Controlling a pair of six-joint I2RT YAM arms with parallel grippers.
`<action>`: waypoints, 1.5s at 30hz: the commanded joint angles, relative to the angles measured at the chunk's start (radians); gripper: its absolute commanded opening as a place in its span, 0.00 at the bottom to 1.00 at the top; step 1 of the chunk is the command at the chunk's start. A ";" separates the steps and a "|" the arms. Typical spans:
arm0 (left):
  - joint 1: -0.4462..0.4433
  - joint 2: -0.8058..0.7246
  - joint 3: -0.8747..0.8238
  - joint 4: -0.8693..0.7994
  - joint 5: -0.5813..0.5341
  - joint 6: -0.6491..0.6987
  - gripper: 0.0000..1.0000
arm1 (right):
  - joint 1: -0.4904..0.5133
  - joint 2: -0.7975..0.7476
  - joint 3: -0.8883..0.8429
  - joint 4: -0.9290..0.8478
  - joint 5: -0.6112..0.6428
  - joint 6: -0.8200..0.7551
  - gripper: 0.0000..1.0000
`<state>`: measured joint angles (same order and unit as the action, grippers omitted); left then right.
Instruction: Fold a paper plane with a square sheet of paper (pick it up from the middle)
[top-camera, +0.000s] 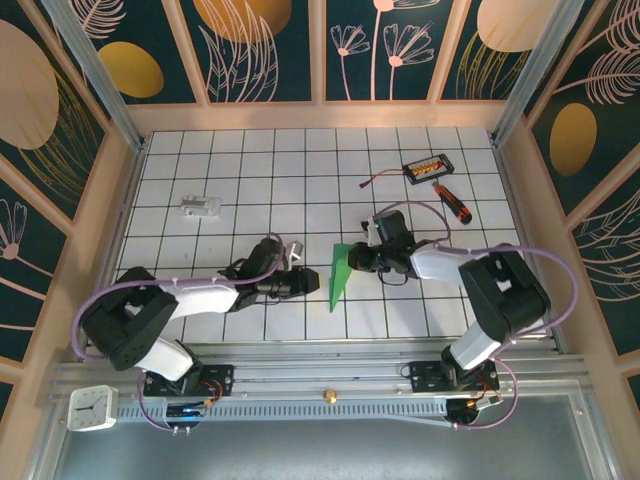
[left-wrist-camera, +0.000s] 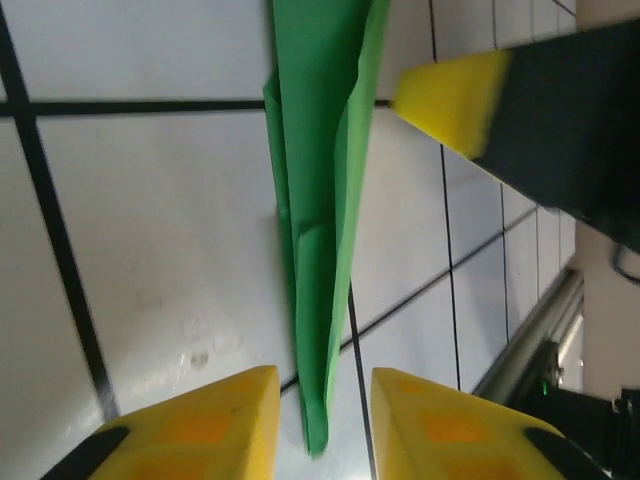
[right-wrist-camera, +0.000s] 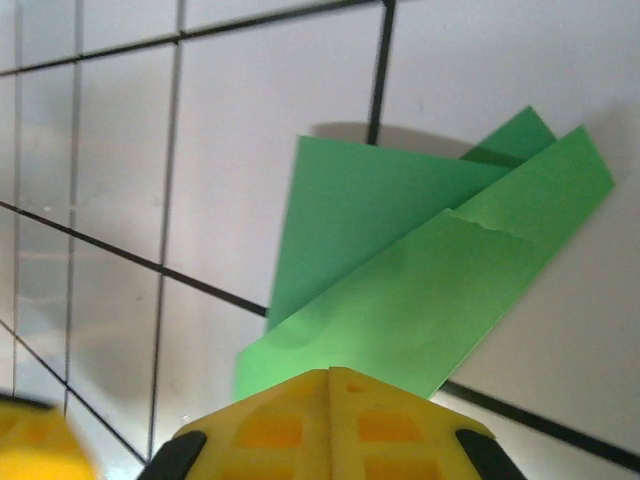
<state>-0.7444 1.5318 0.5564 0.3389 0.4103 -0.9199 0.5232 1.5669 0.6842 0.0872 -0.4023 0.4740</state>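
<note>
1. Paper plane (top-camera: 340, 274): a narrow folded green dart lies on the white gridded desk (top-camera: 250, 160), between the two tools, pointed end toward the near edge.

2. Left tool (top-camera: 306, 282): sits just beside the plane on its left. In the left wrist view the tool (left-wrist-camera: 322, 425) is partly open. The plane's point (left-wrist-camera: 316, 420) lies in the gap between the yellow fingers (left-wrist-camera: 200, 425), and neither finger is seen touching it.

3. Right tool (top-camera: 357, 261): sits at the plane's wide end. In the right wrist view the tool (right-wrist-camera: 330, 405) has its fingers closed together, tips at the edge of the folded layers (right-wrist-camera: 400, 290). Whether paper is pinched between them cannot be told.

4. Far right of the desk: a utility knife (top-camera: 452, 203) and a small black box (top-camera: 428, 167), well apart from the plane.
</note>
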 joint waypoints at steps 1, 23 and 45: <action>-0.001 0.063 0.082 -0.043 -0.041 0.037 0.34 | 0.064 -0.093 -0.015 -0.082 0.173 0.017 0.13; 0.024 0.031 0.045 -0.082 -0.177 0.116 0.41 | 0.388 0.166 0.289 -0.447 0.826 0.272 0.57; 0.024 0.019 0.057 -0.083 -0.162 0.120 0.42 | 0.388 0.061 0.300 -0.542 0.901 0.311 0.00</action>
<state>-0.7254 1.5703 0.6128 0.2352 0.2489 -0.8116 0.9051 1.6978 0.9680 -0.4175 0.4389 0.7673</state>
